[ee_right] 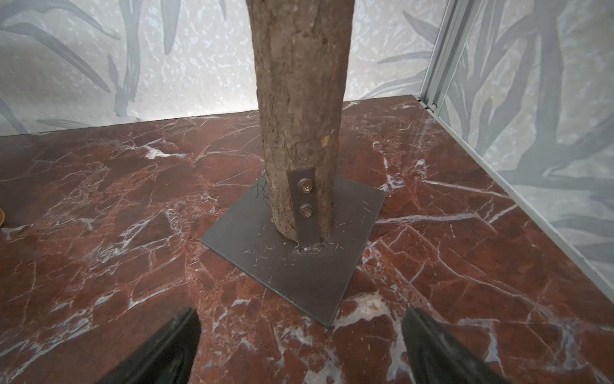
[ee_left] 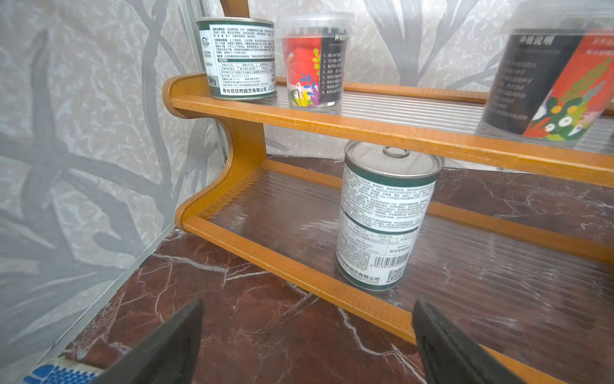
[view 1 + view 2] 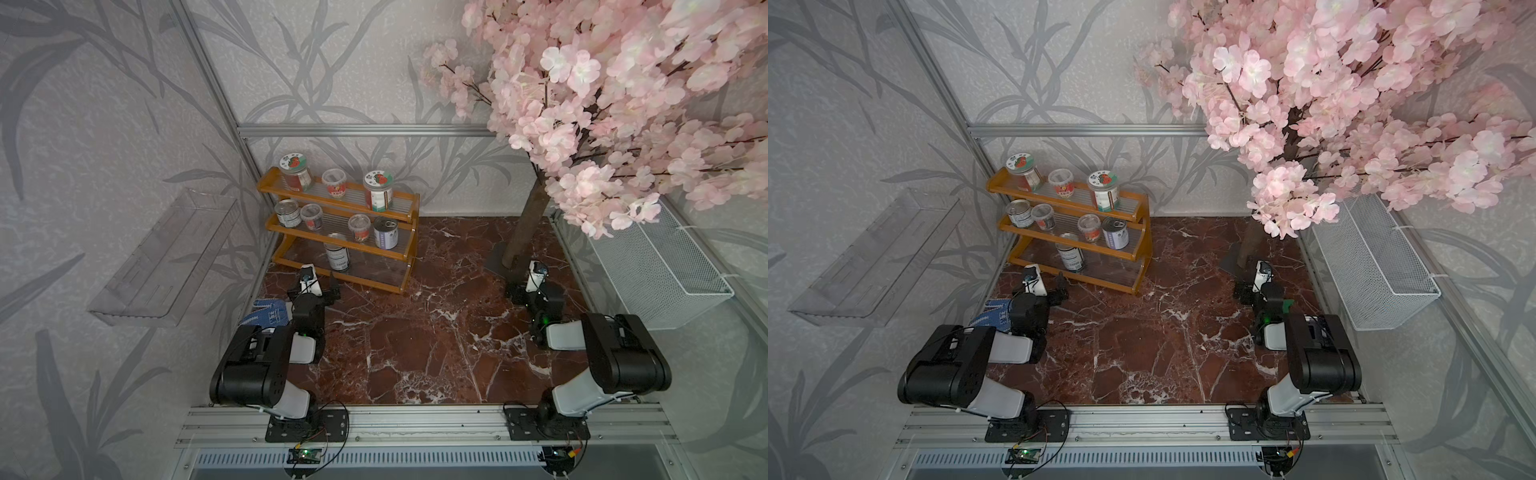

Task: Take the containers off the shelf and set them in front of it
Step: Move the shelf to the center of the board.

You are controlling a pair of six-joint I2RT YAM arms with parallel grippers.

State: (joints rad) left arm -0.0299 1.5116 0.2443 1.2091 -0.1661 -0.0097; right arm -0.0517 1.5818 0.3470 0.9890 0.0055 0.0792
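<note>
Left wrist view is showing the left gripper [image 2: 307, 302] hanging wide open and empty over the marble floor [image 2: 252, 332], just before the shelf [image 2: 282, 266]; the right gripper [image 1: 299, 311] is likewise gaping empty, facing the tree trunk [image 1: 299, 99]. A tall tin [image 2: 382, 216] is standing upright on the bottom tier. Behind, in a top view, a short tin [image 3: 287, 212], first cup [image 3: 311, 217], second cup [image 3: 359, 227] and purple-labelled tin [image 3: 385, 232] are sitting on the middle tier, while a jar [image 3: 296, 172] and second jar [image 3: 378, 190] are flanking a third cup [image 3: 334, 183] on top.
</note>
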